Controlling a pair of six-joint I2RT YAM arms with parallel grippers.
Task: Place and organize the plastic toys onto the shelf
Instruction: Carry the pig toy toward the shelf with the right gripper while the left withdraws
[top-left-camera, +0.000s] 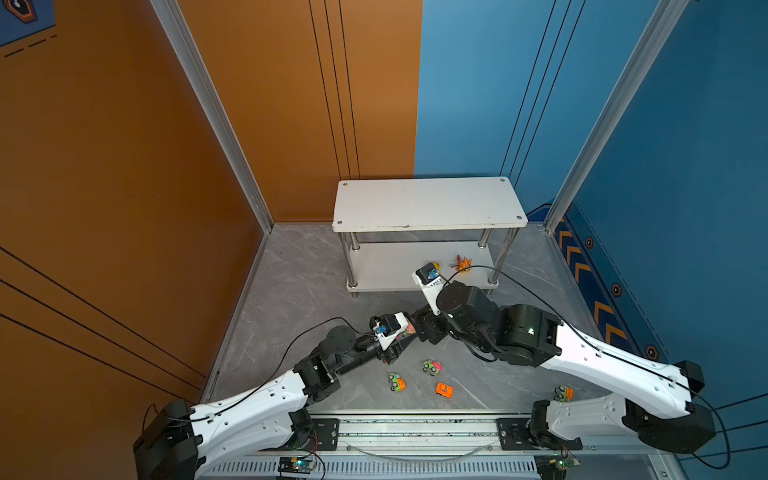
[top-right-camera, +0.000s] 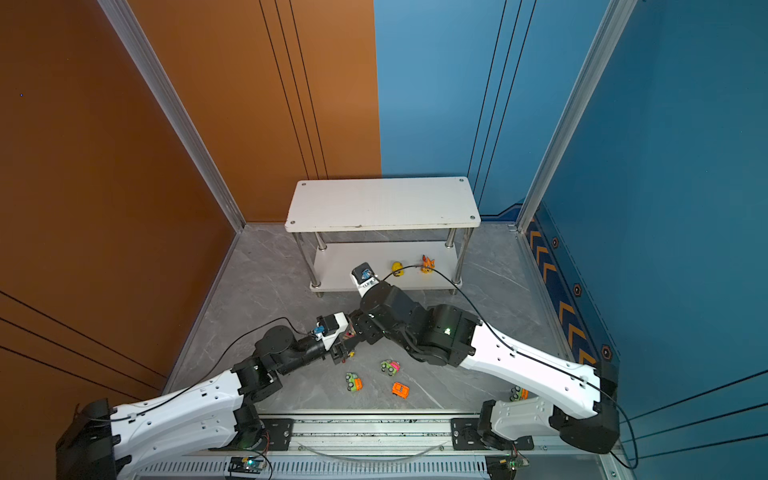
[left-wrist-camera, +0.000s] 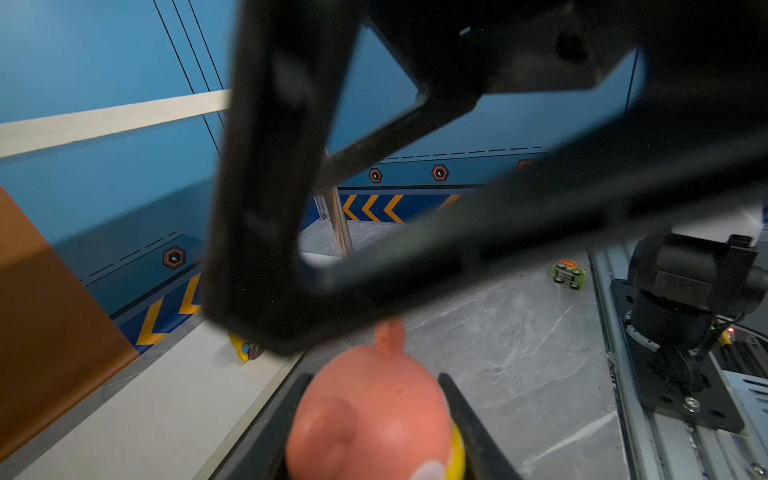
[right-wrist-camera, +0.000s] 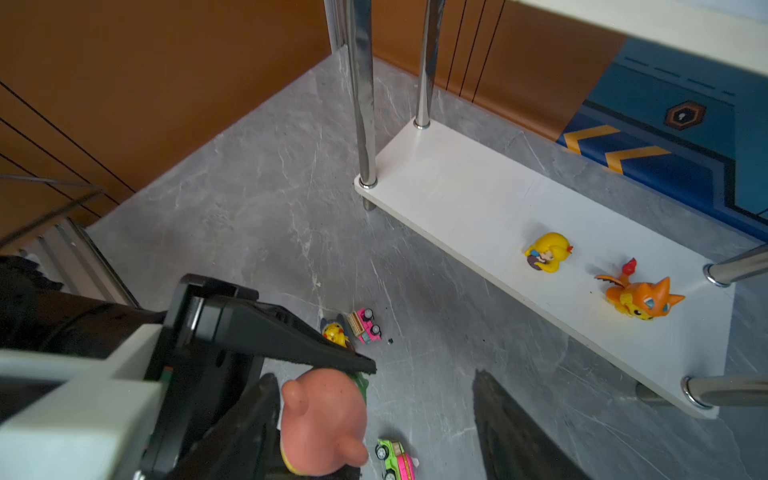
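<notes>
**Top views.** Pink figurine (top-left-camera: 410, 329): clamped in my left tool (top-left-camera: 401, 345), above the tabletop (top-left-camera: 291, 291), in front of the shelf (top-left-camera: 428, 203). My right tool (top-left-camera: 424, 328) faced it from the opposite side, tip to tip. Both arms reached in from the near rail (top-left-camera: 415, 428), forearms slanting inward, wrists bent toward each other.
- Shelf, lower board: yellow figurine (top-right-camera: 397, 269) and orange figurine (top-right-camera: 427, 264), near each other, not touching.
- Tabletop, near the rail: green-and-orange car (top-left-camera: 397, 381), green-and-pink car (top-left-camera: 432, 367), orange car (top-left-camera: 444, 390).
- Beside my right arm's base: green car (top-left-camera: 563, 392).
- Print on the right wrist mount (top-left-camera: 433, 283) was too small to read.

**Left wrist.** The pink figurine (left-wrist-camera: 374, 415) sat between both fingers of my left tool (left-wrist-camera: 374, 378), gripped at its sides. Just beyond it stood a blurred black frame (left-wrist-camera: 257, 187); which part it was, I could not tell. The green car (left-wrist-camera: 568, 274) lay on its side.

**Right wrist.** My right tool (right-wrist-camera: 376, 395) stood wide. The pink figurine (right-wrist-camera: 324, 424) was just beside one of its fingers and well clear of the other. One finger of my left tool lay against the figurine. On the tabletop, a pink car (right-wrist-camera: 365, 326) was just beside a small yellow figurine (right-wrist-camera: 334, 332).
</notes>
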